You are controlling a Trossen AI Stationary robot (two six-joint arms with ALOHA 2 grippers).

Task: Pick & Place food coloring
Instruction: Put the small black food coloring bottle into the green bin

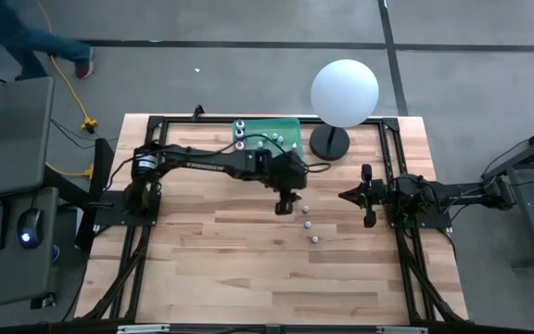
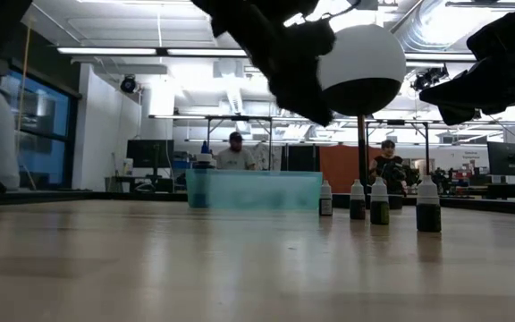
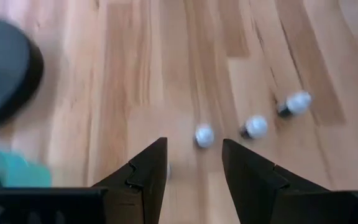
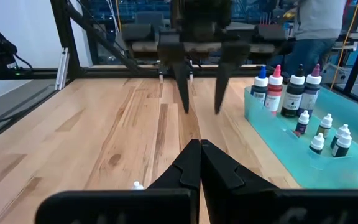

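- The left gripper [image 1: 287, 206] hangs over the middle of the bench [image 1: 211, 269], jaws pointing down and parted with nothing between them; in the left wrist view the gap between the two dark fingers [image 3: 145, 180] shows bare wood and the edge of a white-capped bottle beside the left finger.
- Nearest those jaws is the first loose bottle [image 1: 304, 211] of food coloring, just beside them at about 3 o'clock in the overhead view. From the wrist it sits just past the fingertips, roughly in line with the gap.
- It stands upright, white cap up, so its long axis is vertical and a straight drop with the jaws either side looks like the fitting approach.
- Two more loose bottles run on at about 5 o'clock from the first: the second bottle [image 1: 307, 224], then the third bottle [image 1: 314, 238]; the one beside the left finger makes a fourth loose bottle.
- The right gripper [image 1: 349, 196] waits further off at 3 o'clock, jaws pressed shut on nothing; the left arm is plainly the nearer one.
- Farthest, at about 12 o'clock from the left jaws, the green tray [image 1: 284, 129] holds the other bottles [image 1: 240, 124], beside the white sphere [image 1: 345, 91] on its black base.
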